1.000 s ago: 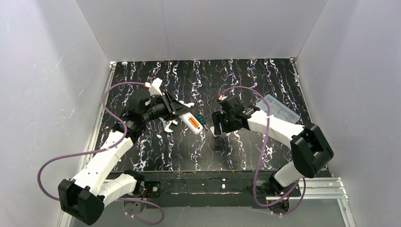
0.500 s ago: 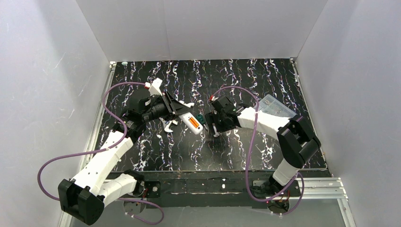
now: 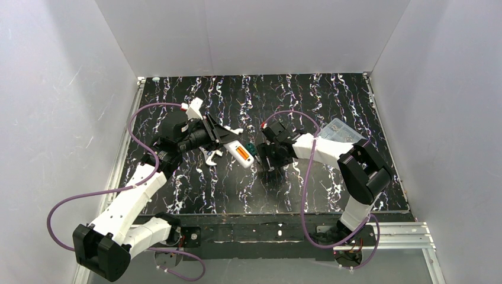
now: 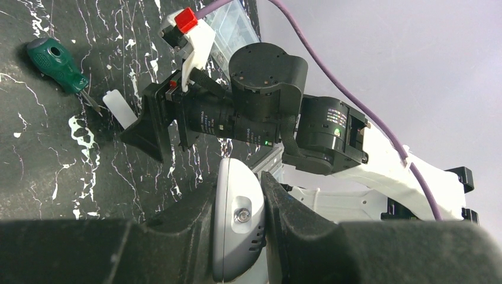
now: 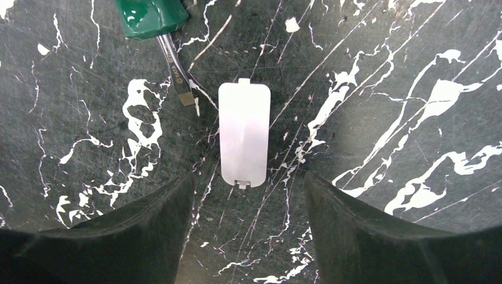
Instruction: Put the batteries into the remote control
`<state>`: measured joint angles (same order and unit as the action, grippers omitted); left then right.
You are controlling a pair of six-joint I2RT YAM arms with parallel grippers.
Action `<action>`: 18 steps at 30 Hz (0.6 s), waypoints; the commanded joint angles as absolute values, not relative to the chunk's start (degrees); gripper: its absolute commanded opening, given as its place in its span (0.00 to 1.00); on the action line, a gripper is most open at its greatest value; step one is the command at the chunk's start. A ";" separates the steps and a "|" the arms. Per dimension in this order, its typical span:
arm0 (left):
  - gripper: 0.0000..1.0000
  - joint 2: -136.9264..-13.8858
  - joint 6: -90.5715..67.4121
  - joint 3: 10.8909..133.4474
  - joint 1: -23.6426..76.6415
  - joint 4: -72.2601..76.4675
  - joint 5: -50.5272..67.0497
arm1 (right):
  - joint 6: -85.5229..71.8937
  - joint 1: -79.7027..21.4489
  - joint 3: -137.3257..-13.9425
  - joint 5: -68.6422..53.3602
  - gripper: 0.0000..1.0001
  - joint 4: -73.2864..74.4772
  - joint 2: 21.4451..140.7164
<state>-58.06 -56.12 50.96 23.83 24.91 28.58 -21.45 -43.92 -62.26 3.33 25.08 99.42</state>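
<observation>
the left pincer (image 4: pixel 238 220) was clamped shut on the small white rectangular remote control (image 4: pixel 235 234), a dark finger (image 4: pixel 188 220) pressed against each long side. from the top view the remote control (image 3: pixel 244 158) was held up off the black white-veined worktop (image 3: pixel 308 100), just left of centre, its back facing up. an orange strip, the slim orange batteries (image 3: pixel 241 154), lay in the recess in that back; i could not tell whether one or two were seated there.

the right pincer (image 5: pixel 247 198) hung low over the worktop with its jaws spread wide and nothing between them. just beyond its fingertips (image 5: pixel 177 195) lay a small flat white cover piece (image 5: pixel 244 133), flat on the worktop and touched by neither finger. beside the cover, on its left in the right wrist view, lay a green-handled screwdriver (image 5: pixel 151 15), its metal tip close to the cover's edge but apart from it.

a clear plastic box (image 3: pixel 345 131) sat on the worktop behind the right arm.
</observation>
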 commanded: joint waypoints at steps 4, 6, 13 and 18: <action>0.00 -56.62 -56.07 52.45 23.62 26.23 30.76 | -21.88 -44.23 -64.14 4.35 0.80 23.94 97.21; 0.00 -56.52 -56.07 52.40 23.66 26.15 30.78 | -21.86 -44.47 -63.85 5.17 0.83 23.86 96.36; 0.00 -56.45 -56.15 52.63 23.61 26.03 30.69 | -20.35 -44.73 -64.25 4.71 0.85 23.88 96.29; 0.00 -56.43 -56.07 52.82 23.61 25.98 30.85 | -19.19 -45.69 -64.71 3.60 0.77 23.76 98.22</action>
<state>-58.06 -56.12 50.96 23.79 24.88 28.58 -20.64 -44.64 -62.48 4.03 24.97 97.47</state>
